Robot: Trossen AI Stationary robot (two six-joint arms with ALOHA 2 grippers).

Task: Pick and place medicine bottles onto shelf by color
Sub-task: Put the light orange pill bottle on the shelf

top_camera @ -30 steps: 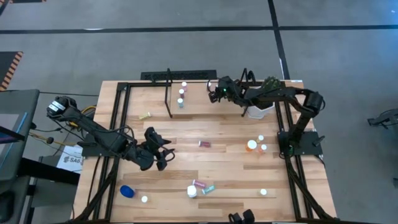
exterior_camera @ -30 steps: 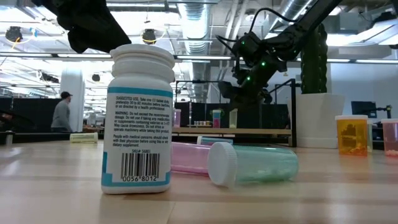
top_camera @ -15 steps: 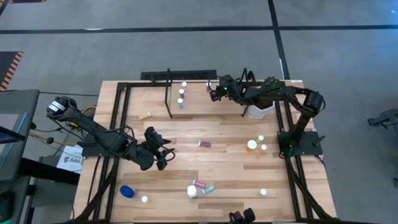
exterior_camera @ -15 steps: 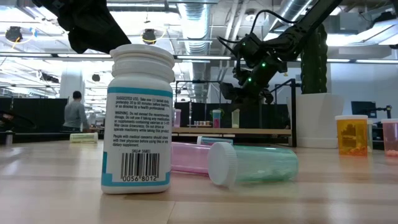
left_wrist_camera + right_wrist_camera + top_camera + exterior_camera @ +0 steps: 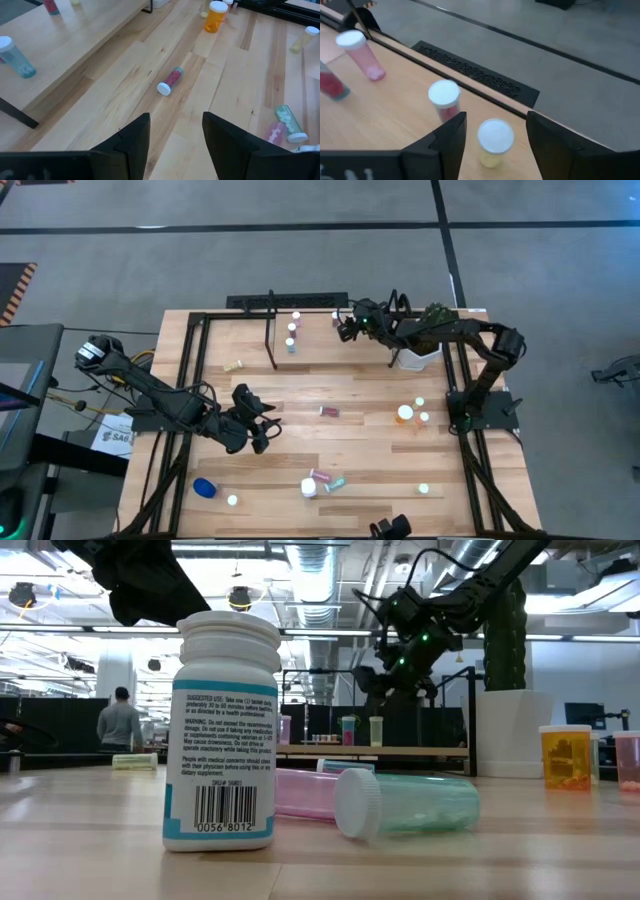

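Two black jointed arms, thin black cables, green light on one wrist.

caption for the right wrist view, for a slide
Right gripper open above the shelf, its fingers framing a yellow-green bottle, pink bottles standing alongside.

You have a plank tabletop (image 5: 350,445) set in a black metal frame (image 5: 185,380) on a grey floor (image 5: 250,250) crossed by dark lines. A white pot (image 5: 417,358) with a green plant (image 5: 434,315) stands at the table's far right edge; in the low view the pot (image 5: 514,732) sits under a tall cactus-like stem (image 5: 512,635). Beside the table on the left lies a printed sheet (image 5: 112,438). Far across the room behind, a person (image 5: 119,723) stands facing away.
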